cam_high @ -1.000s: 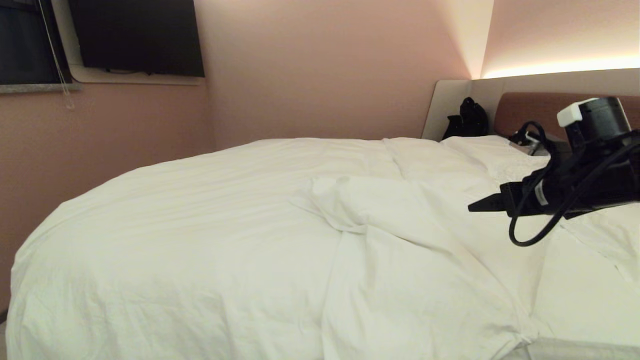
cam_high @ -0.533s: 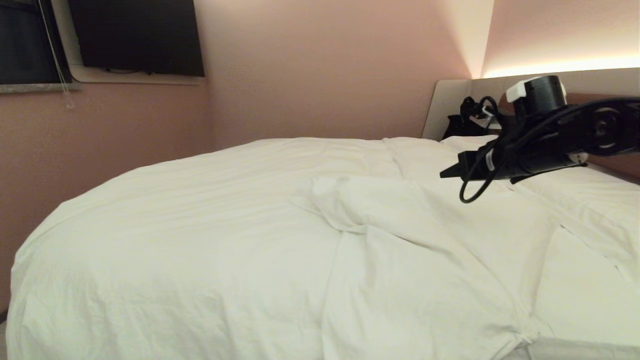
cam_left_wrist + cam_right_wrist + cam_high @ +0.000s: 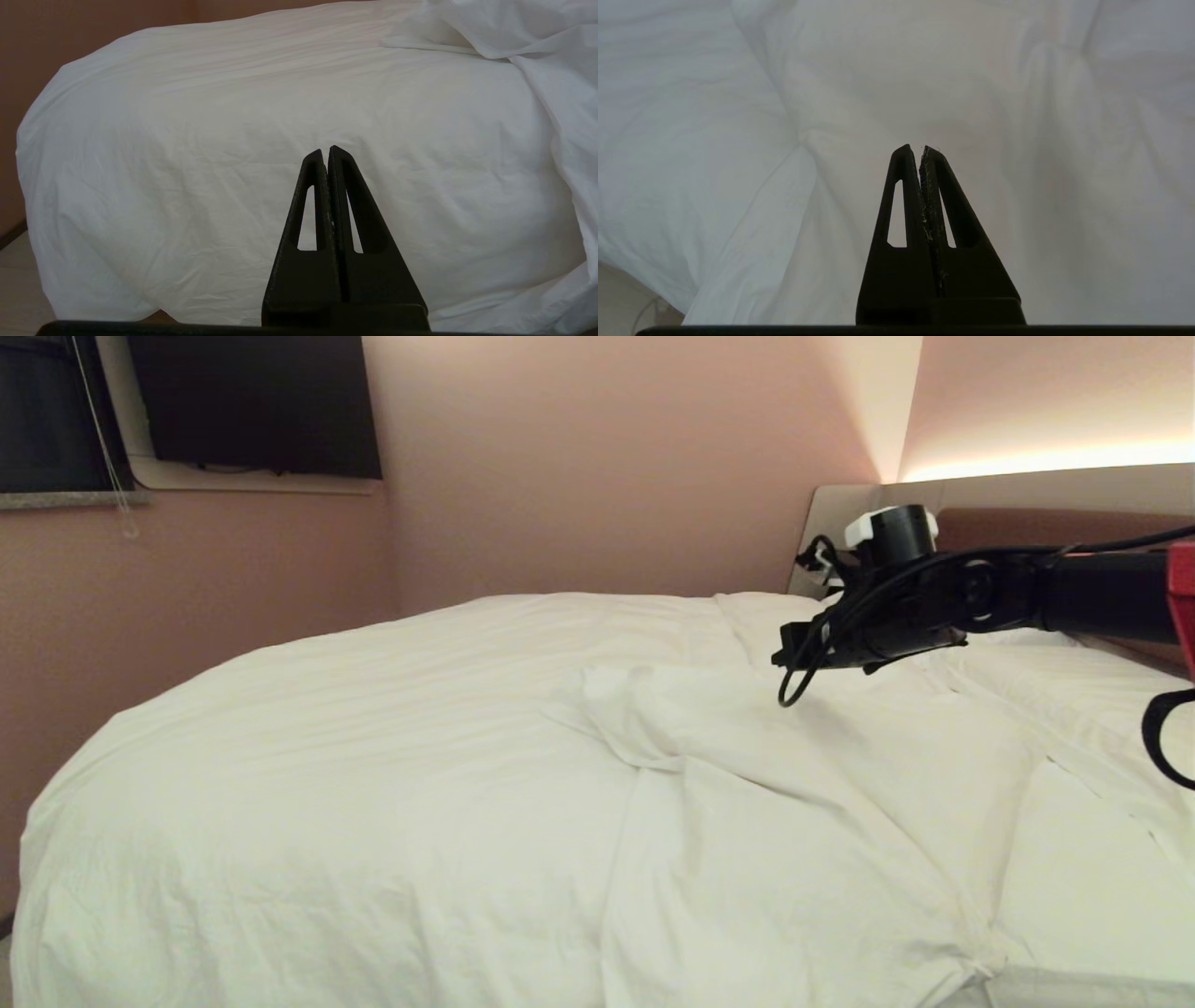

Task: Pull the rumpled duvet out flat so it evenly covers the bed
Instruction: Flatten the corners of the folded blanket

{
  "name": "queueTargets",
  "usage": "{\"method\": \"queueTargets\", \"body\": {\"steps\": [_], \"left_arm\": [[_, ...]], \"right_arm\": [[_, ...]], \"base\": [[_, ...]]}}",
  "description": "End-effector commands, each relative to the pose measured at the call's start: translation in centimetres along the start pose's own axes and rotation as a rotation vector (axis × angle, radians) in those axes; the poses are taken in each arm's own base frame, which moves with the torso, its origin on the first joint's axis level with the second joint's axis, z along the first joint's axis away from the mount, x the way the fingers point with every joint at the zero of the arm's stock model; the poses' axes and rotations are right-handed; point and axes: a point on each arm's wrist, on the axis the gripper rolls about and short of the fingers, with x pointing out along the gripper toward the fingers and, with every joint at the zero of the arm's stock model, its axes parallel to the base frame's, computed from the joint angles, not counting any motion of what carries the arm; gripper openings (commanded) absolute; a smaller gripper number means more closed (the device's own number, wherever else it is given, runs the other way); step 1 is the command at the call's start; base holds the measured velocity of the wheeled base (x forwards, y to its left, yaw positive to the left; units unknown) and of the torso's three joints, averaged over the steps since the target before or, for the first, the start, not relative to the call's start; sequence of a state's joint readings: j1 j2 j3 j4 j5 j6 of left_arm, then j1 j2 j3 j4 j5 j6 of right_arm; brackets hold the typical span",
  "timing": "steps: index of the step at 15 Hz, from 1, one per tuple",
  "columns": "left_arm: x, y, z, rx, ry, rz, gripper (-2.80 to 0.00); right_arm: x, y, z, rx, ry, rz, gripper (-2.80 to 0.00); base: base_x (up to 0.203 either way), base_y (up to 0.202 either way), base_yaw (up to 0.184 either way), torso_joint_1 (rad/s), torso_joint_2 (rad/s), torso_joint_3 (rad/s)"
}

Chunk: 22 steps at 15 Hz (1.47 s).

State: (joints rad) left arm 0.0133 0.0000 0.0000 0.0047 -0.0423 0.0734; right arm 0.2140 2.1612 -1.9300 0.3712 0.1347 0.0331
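The white duvet [image 3: 373, 756] lies over the bed, with a rumpled flap [image 3: 672, 719] folded over near the middle. The brown headboard [image 3: 1027, 523] is at the far right. My right gripper [image 3: 777, 659] reaches in from the right and hovers just above the flap, shut and holding nothing. In the right wrist view, that right gripper [image 3: 921, 148] points at soft duvet folds [image 3: 808, 140]. My left gripper [image 3: 327, 149] is shut and empty. It faces the duvet's hanging side [image 3: 233, 140] and is outside the head view.
A pink wall runs behind the bed, with a dark screen [image 3: 252, 401] and a window [image 3: 47, 411] at the upper left. A light grey panel [image 3: 831, 523] surrounds the headboard. Smoother white bedding [image 3: 1092, 887] shows at the near right. Floor [image 3: 18, 280] shows beside the bed.
My right arm has stretched out to the left and farther across the bed, bringing its gripper over the rumpled flap. The duvet has not moved.
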Motion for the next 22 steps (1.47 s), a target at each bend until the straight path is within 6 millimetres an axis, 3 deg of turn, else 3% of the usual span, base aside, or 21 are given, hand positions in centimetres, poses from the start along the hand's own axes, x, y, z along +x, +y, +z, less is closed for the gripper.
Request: {"method": "queueTargets", "body": {"steps": [1,5,6,7,16,22], "left_arm": [[0.0,0.0,0.0,0.0,0.001,0.0,-2.8],[0.0,0.0,0.0,0.0,0.001,0.0,-2.8],[0.0,0.0,0.0,0.0,0.001,0.0,-2.8],[0.0,0.0,0.0,0.0,0.001,0.0,-2.8],[0.0,0.0,0.0,0.0,0.001,0.0,-2.8],[0.0,0.0,0.0,0.0,0.001,0.0,-2.8]], "right_arm": [[3.0,0.9,-1.1,-0.022,0.013,0.022,-2.8],[3.7,1.0,-1.6,-0.024,0.038,0.023,-2.8],[3.7,1.0,-1.6,-0.024,0.039,0.023,-2.49],[3.7,1.0,-1.7,-0.024,0.041,0.023,0.0],[5.6,0.8,-4.4,-0.112,0.167,-0.018,0.0],[8.2,0.3,-7.4,-0.248,0.282,-0.035,0.0]], "base": [[0.0,0.0,0.0,0.0,0.0,0.0],[0.0,0.0,0.0,0.0,0.0,0.0],[0.0,0.0,0.0,0.0,0.0,0.0],[0.0,0.0,0.0,0.0,0.0,0.0],[0.0,0.0,0.0,0.0,0.0,0.0],[0.0,0.0,0.0,0.0,0.0,0.0]]}}
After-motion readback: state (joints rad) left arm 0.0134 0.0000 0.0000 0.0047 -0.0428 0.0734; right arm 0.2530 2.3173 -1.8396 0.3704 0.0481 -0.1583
